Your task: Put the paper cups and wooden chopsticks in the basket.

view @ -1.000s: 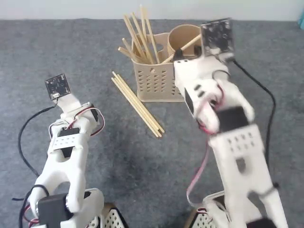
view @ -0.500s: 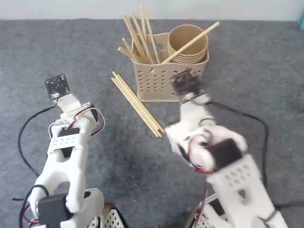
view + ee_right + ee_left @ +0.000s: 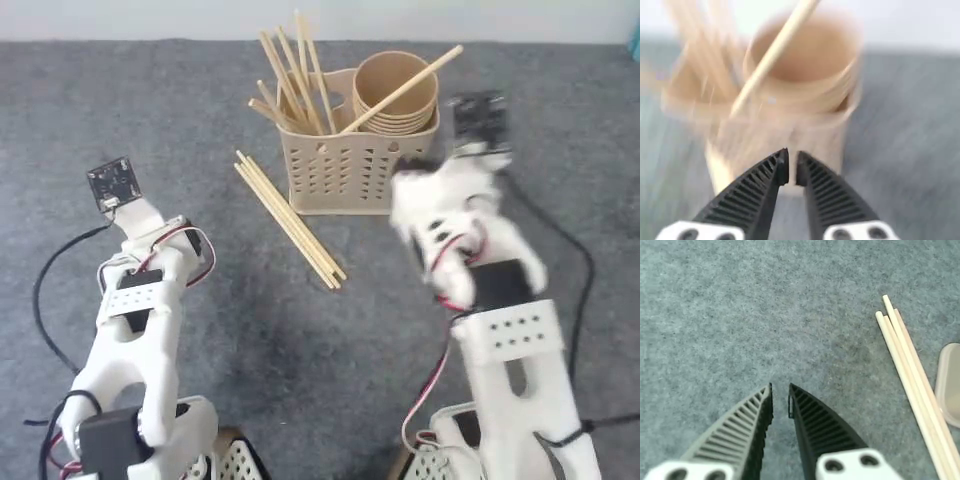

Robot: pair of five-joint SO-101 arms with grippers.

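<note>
With the paper cups (image 3: 395, 85) stacked in the basket (image 3: 345, 175) beside the standing chopsticks (image 3: 295, 85), the step in hand looked to be the loose chopsticks (image 3: 290, 222) lying on the mat (image 3: 150, 100) just beside the basket. The left claw (image 3: 780, 390) hung over the mat near their ends and the right claw (image 3: 791, 160) faced the basket, both pinched nearly closed on nothing. One claw would need to spread and straddle the bundle; open mat lay on one side, with the basket wall crowding the other.

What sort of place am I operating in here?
Likely a lab or hobby test bench: a grey felt-like mat is the work surface, and the left arm and right arm trail loose wires.
</note>
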